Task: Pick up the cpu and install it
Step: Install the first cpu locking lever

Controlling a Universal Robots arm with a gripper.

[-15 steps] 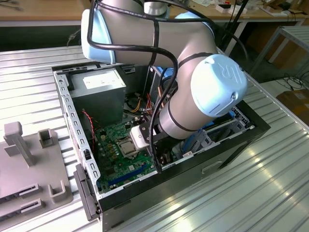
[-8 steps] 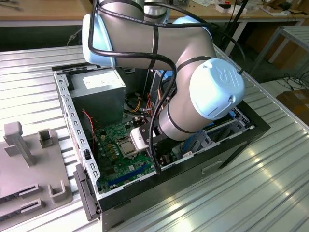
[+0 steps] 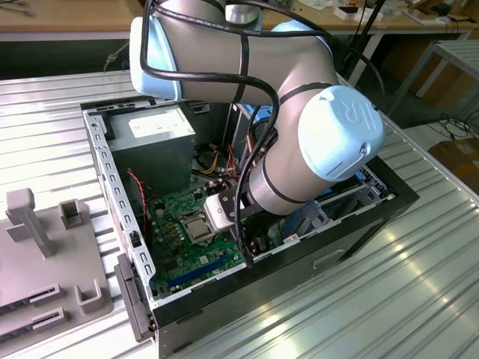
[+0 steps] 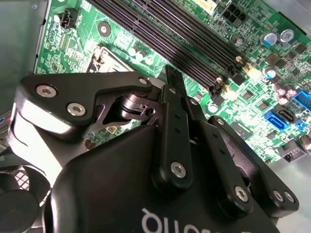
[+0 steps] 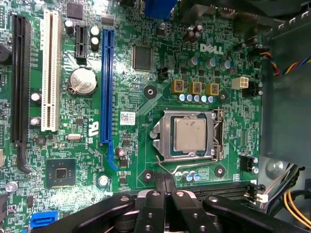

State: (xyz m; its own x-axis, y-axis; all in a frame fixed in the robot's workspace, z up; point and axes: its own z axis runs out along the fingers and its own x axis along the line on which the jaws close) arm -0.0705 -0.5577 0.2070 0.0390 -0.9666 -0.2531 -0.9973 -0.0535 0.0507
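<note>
The cpu [image 5: 190,134], a small silver-grey square, lies flat inside the metal socket frame [image 5: 167,138] on the green motherboard [image 5: 131,165]. In the exterior view the cpu [image 3: 198,224] sits mid-board inside the open computer case, just beside the arm's wrist. My gripper [image 5: 164,178] hovers above the board a short way from the socket, its two black fingers pressed together with nothing between them. In the second wrist view the gripper [image 4: 171,74] points down at the board from above the memory slots' edge, apart from the cpu.
The black case wall [image 3: 337,247] and perforated side rail [image 3: 112,187] box in the board. A power supply [image 3: 153,138] stands at the back. Expansion slots [image 5: 48,73], memory slots [image 4: 184,39] and loose cables [image 5: 291,68] surround the socket. A grey fixture [image 3: 45,254] lies outside on the exterior view's left.
</note>
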